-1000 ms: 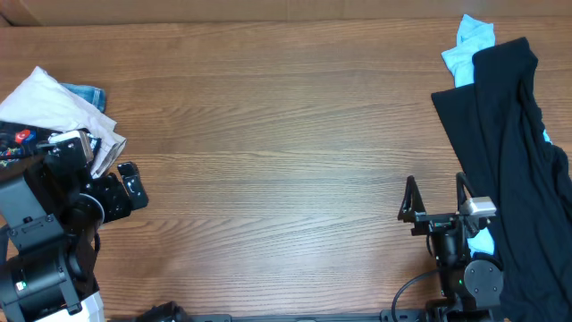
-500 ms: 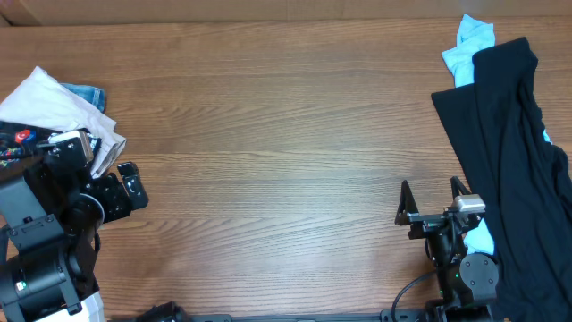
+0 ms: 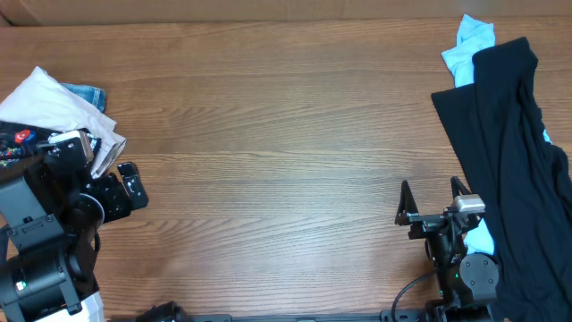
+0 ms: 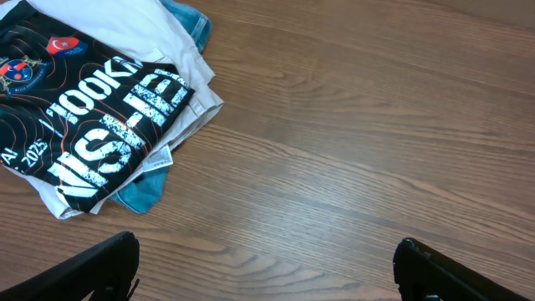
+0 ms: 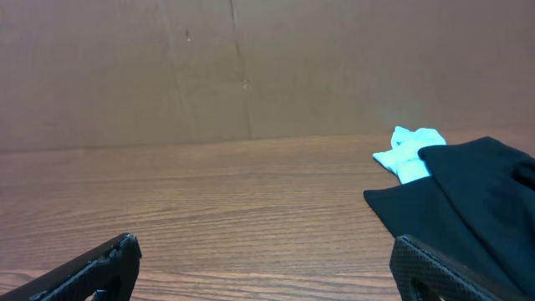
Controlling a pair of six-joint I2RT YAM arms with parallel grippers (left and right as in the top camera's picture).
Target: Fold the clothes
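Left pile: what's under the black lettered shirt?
A white garment lies under the black lettered shirt, with blue fabric poking out below that. Anything further down is covered.

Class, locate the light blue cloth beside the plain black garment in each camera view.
Overhead: light blue cloth, top right corner of the picture.
Left wrist: not in this picture.
Right wrist: the cloth sits right of centre, at mid-height.
Shared landmark: the plain black garment overlapping it.
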